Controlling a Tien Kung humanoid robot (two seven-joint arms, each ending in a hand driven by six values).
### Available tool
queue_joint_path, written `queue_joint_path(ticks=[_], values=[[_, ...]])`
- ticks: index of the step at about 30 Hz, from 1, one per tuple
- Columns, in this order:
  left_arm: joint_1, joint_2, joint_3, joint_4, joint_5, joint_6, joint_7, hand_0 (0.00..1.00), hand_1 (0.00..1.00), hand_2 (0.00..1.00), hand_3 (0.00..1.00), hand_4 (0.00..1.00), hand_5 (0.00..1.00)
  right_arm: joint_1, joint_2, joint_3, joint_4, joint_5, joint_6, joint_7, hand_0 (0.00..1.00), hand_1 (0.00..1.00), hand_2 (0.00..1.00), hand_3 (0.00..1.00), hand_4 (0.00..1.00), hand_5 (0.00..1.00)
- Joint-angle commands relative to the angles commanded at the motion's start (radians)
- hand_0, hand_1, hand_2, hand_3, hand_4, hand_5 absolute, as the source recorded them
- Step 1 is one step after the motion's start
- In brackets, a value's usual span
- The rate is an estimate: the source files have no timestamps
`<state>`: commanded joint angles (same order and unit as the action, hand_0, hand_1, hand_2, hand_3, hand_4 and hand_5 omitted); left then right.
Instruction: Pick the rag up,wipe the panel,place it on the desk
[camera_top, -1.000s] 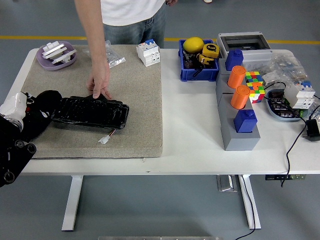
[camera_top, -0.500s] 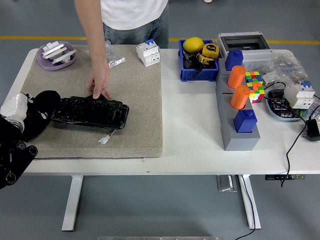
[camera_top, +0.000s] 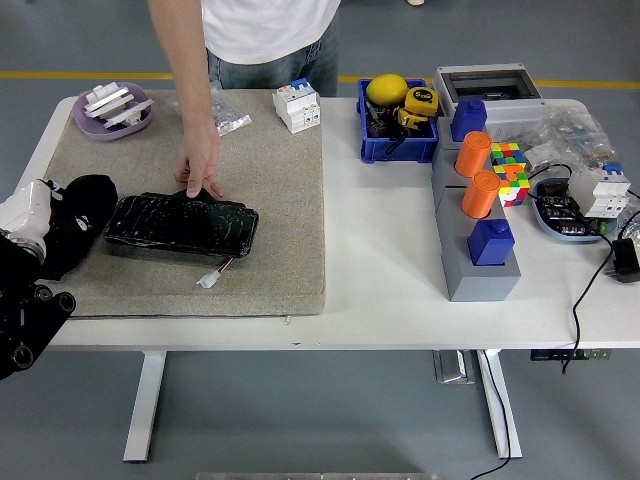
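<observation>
Rag (camera_top: 80, 205) in left hand (camera_top: 45, 225), beside panel (camera_top: 182, 224).

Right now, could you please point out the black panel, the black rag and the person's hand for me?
black panel (camera_top: 182, 225), head view, middle of its glossy top.
black rag (camera_top: 78, 210), head view, its upper fold beside the panel's left end.
person's hand (camera_top: 201, 167), head view, back of the hand.

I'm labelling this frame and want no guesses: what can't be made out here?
Head view only.
- Left hand: its fingers are lost against the black rag; grip unclear.
- Right arm: outside the frame.
- Person: cut off above the chest by the top edge.
- Blue bin: contents under the yellow tape measure too small.
</observation>
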<state>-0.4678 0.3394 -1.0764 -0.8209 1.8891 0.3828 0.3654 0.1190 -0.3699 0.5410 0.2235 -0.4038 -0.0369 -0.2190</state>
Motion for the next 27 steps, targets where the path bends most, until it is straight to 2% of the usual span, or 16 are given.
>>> queue_joint_path(ticks=[8, 10, 14, 17, 21, 24, 27], values=[[0.012, 0.001, -0.015, -0.007, 0.01, 0.005, -0.001, 0.198, 0.33, 0.515, 0.576, 0.581, 0.002, 0.001, 0.001, 0.004, 0.0, -0.001, -0.004, 0.002, 0.737, 0.594, 0.605, 0.554, 0.927, 0.449], [0.023, 0.001, -0.033, -0.026, 0.026, 0.007, -0.001, 0.198, 0.33, 0.515, 0.576, 0.581, 0.002, 0.001, 0.001, 0.002, 0.0, 0.0, -0.004, 0.002, 0.737, 0.594, 0.605, 0.554, 0.927, 0.449], [0.046, 0.008, -0.07, -0.082, 0.064, 0.006, 0.004, 0.198, 0.328, 0.512, 0.577, 0.574, 0.002, 0.001, 0.0, -0.007, -0.001, 0.007, -0.002, 0.001, 0.737, 0.594, 0.605, 0.553, 0.927, 0.449], [0.072, 0.024, -0.094, -0.163, 0.102, -0.001, 0.018, 0.198, 0.328, 0.512, 0.577, 0.574, 0.002, 0.0, -0.002, -0.009, -0.002, 0.01, -0.001, 0.0, 0.737, 0.594, 0.605, 0.553, 0.927, 0.449], [0.094, 0.036, -0.089, -0.252, 0.135, -0.009, 0.033, 0.201, 0.327, 0.513, 0.576, 0.558, 0.002, -0.001, -0.004, -0.013, -0.003, 0.017, 0.001, 0.0, 0.737, 0.594, 0.606, 0.553, 0.927, 0.449], [0.105, 0.036, -0.071, -0.292, 0.154, -0.012, 0.041, 0.202, 0.325, 0.51, 0.576, 0.55, 0.002, 0.0, -0.004, -0.026, -0.005, 0.029, 0.002, 0.001, 0.737, 0.594, 0.606, 0.553, 0.928, 0.447], [0.107, 0.028, -0.049, -0.305, 0.16, -0.011, 0.042, 0.202, 0.325, 0.51, 0.576, 0.55, 0.002, 0.001, -0.004, -0.034, -0.006, 0.038, 0.002, 0.001, 0.737, 0.594, 0.606, 0.553, 0.928, 0.447]])
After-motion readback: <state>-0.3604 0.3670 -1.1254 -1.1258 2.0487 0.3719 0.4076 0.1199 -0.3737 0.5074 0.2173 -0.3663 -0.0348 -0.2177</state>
